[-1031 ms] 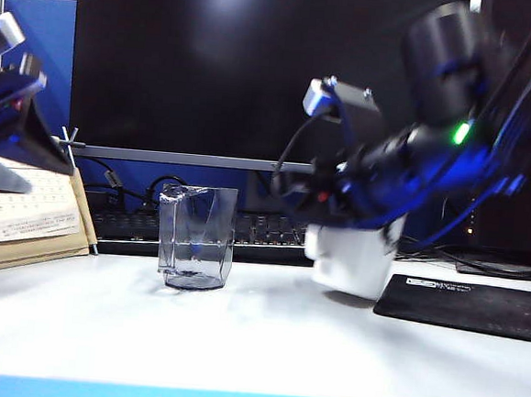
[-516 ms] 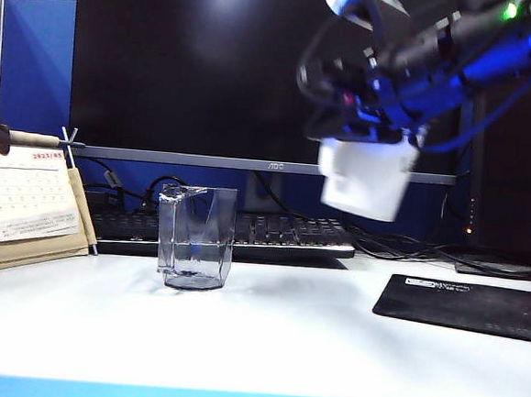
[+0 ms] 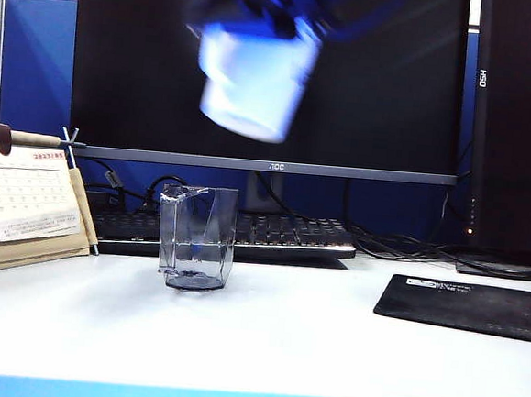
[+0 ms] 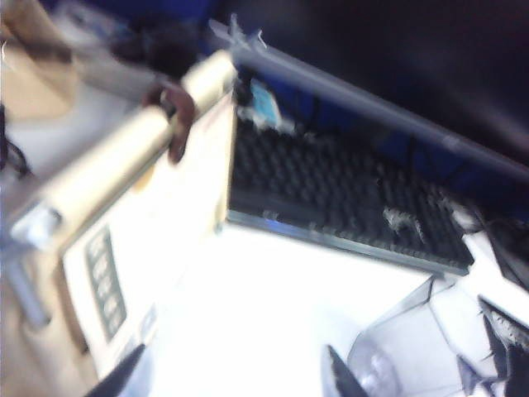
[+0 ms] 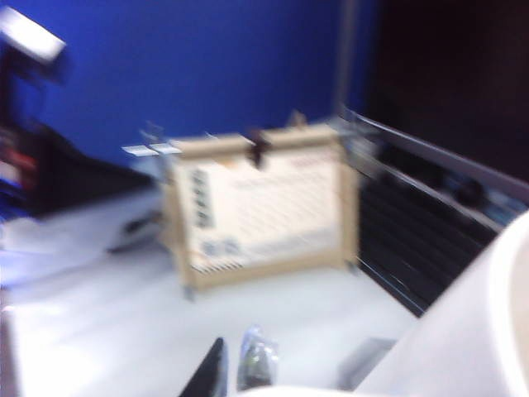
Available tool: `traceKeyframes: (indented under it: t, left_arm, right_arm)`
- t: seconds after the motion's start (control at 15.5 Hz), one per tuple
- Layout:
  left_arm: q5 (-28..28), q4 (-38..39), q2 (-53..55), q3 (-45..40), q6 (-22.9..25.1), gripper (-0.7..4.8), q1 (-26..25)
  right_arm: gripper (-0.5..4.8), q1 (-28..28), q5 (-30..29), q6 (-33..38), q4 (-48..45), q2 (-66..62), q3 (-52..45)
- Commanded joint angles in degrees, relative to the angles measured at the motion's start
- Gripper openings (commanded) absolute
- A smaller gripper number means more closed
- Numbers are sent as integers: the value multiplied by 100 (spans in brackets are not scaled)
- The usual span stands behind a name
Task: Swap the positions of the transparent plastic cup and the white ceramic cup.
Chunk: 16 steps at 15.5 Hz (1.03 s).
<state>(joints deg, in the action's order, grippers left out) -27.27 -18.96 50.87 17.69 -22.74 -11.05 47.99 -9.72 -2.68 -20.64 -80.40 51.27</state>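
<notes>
Exterior view: the mug (image 3: pixel 254 80) is high in the air, tilted, in front of the monitor (image 3: pixel 367 78), carried by the right gripper (image 3: pixel 262 14), which shows only as a dark blur above the rim; its claw reads as closed on the mug. The plastic cup (image 3: pixel 197 237) stands upright on the desk (image 3: pixel 263 345), toward the rear left, just in front of the keyboard (image 3: pixel 281 234) and almost directly below the mug. A calendar (image 3: pixel 21 207) stands at the left edge and a black mat (image 3: pixel 467 306) lies at the right. Left wrist view: the left gripper (image 4: pixel 235 376) hangs near the plastic cup (image 4: pixel 413 351) without touching it, fingers apart and empty; the calendar (image 4: pixel 157 223) and keyboard (image 4: pixel 339 198) lie beyond. Right wrist view: the mug (image 5: pixel 463 331) fills the near corner, the plastic cup (image 5: pixel 258 357) sits far below, and the calendar (image 5: pixel 264 207) is blurred. Risks, as judged: the mug may slip from a tilted grip at speed, or be lowered onto the plastic cup, which still occupies its spot; the two arms could also collide there. Legible writing: "2023/05" on the calendar and "AOC" on the monitor badge; the mat label is too small to read.
</notes>
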Motion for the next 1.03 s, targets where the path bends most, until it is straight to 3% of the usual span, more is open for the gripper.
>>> traceKeyframes:
  t: [0.06,0.39,1.03]
  left_arm:
    - [-328,144,-11,24,87,267,-20]
    - [-487,715,-214,24,592,267,-20]
    - [-492,1209,-299,24,953,267,-20]
  right_arm:
    - [-7,186,-463,13,-319,-153,302]
    - [-7,645,-828,0,-358,-1082,973]
    - [-7,647,-1613,28,-389,-2280,1832]
